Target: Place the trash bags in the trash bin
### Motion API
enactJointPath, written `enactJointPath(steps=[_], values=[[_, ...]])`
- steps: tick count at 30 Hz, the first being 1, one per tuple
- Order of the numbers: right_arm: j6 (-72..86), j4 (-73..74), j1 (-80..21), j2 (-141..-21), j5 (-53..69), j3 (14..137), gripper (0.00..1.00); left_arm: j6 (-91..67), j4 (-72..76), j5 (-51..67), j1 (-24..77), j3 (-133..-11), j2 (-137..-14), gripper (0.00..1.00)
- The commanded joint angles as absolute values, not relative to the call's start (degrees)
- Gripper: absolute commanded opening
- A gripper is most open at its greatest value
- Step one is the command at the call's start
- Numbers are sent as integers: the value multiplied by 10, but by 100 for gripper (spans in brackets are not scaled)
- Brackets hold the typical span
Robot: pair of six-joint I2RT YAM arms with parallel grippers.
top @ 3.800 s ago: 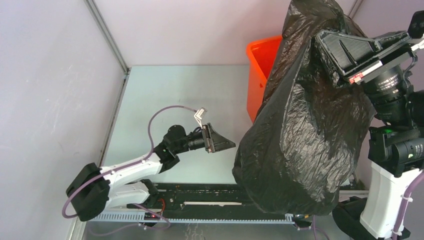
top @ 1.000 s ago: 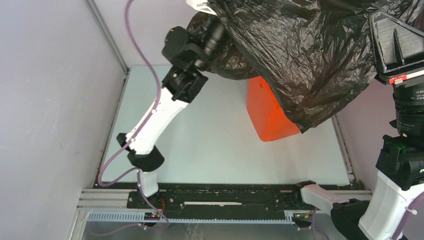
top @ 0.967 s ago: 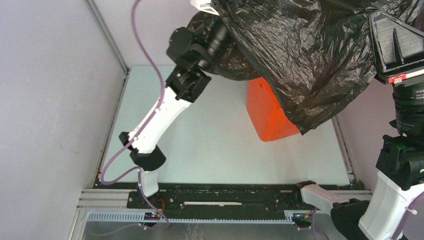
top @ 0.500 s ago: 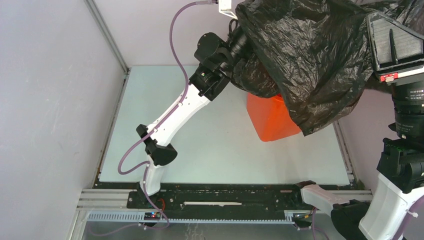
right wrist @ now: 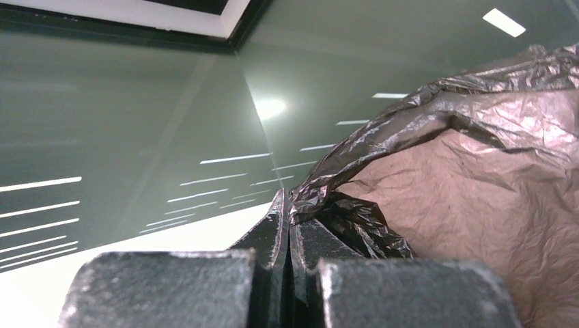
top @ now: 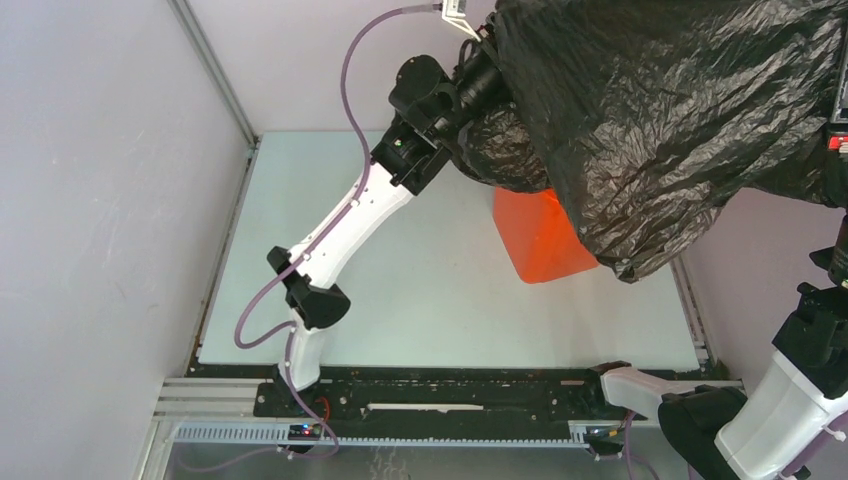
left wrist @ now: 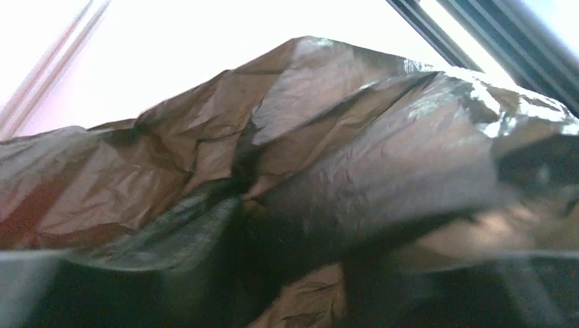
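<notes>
One black trash bag [top: 660, 110] hangs spread across the top right, high above the table. It covers the top of the orange trash bin [top: 535, 240], whose lower side shows beneath it. My raised left arm's wrist [top: 470, 85] goes into the bag's left edge, and the fingers are hidden there. In the left wrist view the bag [left wrist: 382, 157] fills most of the frame. Its creases run together at my blurred, dark left gripper [left wrist: 249, 198]. My right gripper [right wrist: 290, 219] is shut on a bag edge [right wrist: 478, 184] and is mostly out of frame in the top view.
The pale green table [top: 420, 290] lies inside white walls, with a metal post [top: 215, 75] at the back left corner. The right arm's base [top: 567, 402] stands at the bottom right. A black rail [top: 450, 395] runs along the near edge.
My left arm, low over the table 3.8 s ago, is now raised. Over the last second it swung right with the bag's left edge. The bag shifted right and the right wrist is now mostly out of frame.
</notes>
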State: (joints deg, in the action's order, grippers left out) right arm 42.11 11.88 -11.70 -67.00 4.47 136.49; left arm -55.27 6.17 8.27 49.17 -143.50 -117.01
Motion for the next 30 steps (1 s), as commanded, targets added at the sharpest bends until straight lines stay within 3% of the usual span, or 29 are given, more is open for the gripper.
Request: enactJointPath(steps=[1, 5, 11, 17, 23, 30], values=[[355, 98, -117, -678, 3, 1364, 0, -594, 28, 160, 464, -1393, -1103, 69], [341, 77, -117, -682, 0, 1360, 0, -587, 5, 237, 442, -1350, -1044, 82], [332, 52, -117, -698, 0, 1358, 0, -515, -73, 313, 420, -1214, -913, 85], [330, 40, -117, -716, -13, 1365, 0, -433, -128, 334, 397, -979, -729, 88], [331, 46, -117, -741, -6, 1405, 0, -375, -207, 257, 391, -790, -576, 90], [362, 53, -118, -758, 9, 1404, 0, -472, 79, 50, 494, -467, -459, 94]])
